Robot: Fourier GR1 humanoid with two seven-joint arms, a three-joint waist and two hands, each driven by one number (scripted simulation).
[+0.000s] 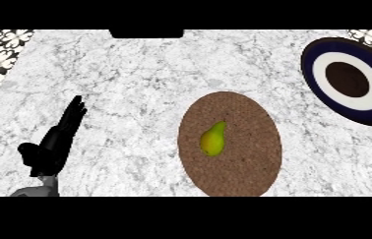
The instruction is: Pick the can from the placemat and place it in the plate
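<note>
A green-yellow pear (213, 138), not a can, lies on the round brown woven placemat (247, 159) near the front edge of the white marble worktop (138, 75), a little right of the middle. No can shows anywhere on the worktop. The dark-rimmed plate (320, 78) with its white ring and brown centre sits at the right edge toward the back, well apart from the placemat and holding nothing. The left robot hand (54, 144) rests near the front left corner, its fingers straight and together, pointing toward the back, holding nothing and far from the fruit. The right robot hand is out of the frame. The task appears to stand at its very start: the pick is not yet begun and the pear lies untouched on the mat. The next move likely calls for a robot hand to come in over the placemat, most plausibly the right one given the plate's side, and close round the pear's wider lower half, since its tapered, rounded body may roll or slip when gripped, before carrying it to the plate.
</note>
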